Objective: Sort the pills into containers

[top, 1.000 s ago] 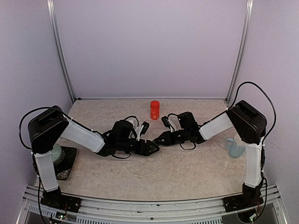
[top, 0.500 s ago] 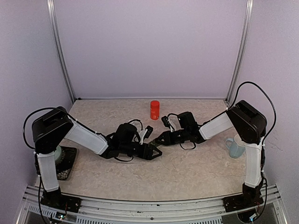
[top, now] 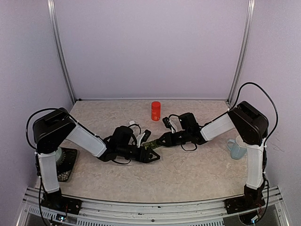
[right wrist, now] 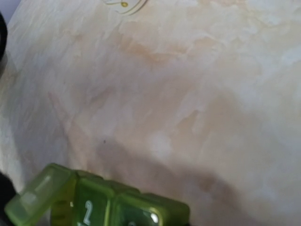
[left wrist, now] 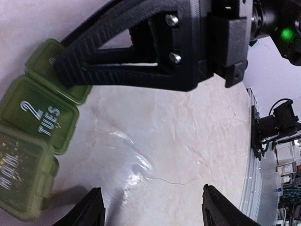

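Note:
The containers (left wrist: pixel 33 127), a dark green strip of joined lidded compartments marked "2 TUES" and "MON", lie at the table's middle (top: pixel 147 146). My right gripper (top: pixel 153 142) is shut on the strip's far end, and its black ribbed finger (left wrist: pixel 94 70) lies over the end compartment. In the right wrist view the containers (right wrist: pixel 103 207) fill the bottom edge, close to the camera. My left gripper (left wrist: pixel 157 209) stands open just left of the strip, over bare table, with nothing between its fingertips (left wrist: pixel 91 209). No pills show in any view.
A red bottle (top: pixel 155 110) stands behind the grippers near the back wall. A pale blue mug (top: pixel 236 149) sits by the right arm's base. A black stand with a round pale top (top: pixel 65 162) is at the left arm's base.
My left gripper has shifted a little toward the near edge, so the green strip now shows between the two grippers. The right arm has stayed put.

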Action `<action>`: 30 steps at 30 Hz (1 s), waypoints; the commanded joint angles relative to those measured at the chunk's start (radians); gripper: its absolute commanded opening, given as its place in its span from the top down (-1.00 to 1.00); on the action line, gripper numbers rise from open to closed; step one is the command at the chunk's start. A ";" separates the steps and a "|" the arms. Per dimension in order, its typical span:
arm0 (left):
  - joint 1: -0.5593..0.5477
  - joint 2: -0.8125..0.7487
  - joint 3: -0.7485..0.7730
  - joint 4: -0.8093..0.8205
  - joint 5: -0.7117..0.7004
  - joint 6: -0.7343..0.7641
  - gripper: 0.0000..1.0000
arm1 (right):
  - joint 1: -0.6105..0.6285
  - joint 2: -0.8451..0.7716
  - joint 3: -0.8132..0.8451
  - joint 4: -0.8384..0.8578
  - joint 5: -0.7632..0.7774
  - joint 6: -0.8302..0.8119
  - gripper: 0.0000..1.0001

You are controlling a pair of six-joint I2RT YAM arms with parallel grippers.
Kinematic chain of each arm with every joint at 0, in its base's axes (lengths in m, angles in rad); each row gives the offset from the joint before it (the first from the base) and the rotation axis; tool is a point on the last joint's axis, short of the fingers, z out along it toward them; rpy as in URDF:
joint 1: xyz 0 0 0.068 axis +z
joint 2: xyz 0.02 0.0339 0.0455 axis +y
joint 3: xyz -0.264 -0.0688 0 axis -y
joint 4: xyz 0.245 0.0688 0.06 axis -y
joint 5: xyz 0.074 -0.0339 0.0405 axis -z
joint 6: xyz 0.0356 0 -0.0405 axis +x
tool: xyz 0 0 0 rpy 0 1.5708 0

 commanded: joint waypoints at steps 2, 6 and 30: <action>-0.011 -0.109 -0.051 0.120 0.116 -0.084 -0.39 | 0.017 -0.007 -0.006 -0.061 0.044 0.010 0.44; -0.011 -0.198 -0.075 0.174 0.141 -0.169 -0.39 | 0.020 -0.009 0.003 -0.072 0.054 0.017 0.44; 0.135 0.030 -0.085 0.509 0.155 -0.625 -0.44 | 0.031 -0.035 0.007 -0.092 0.076 0.004 0.44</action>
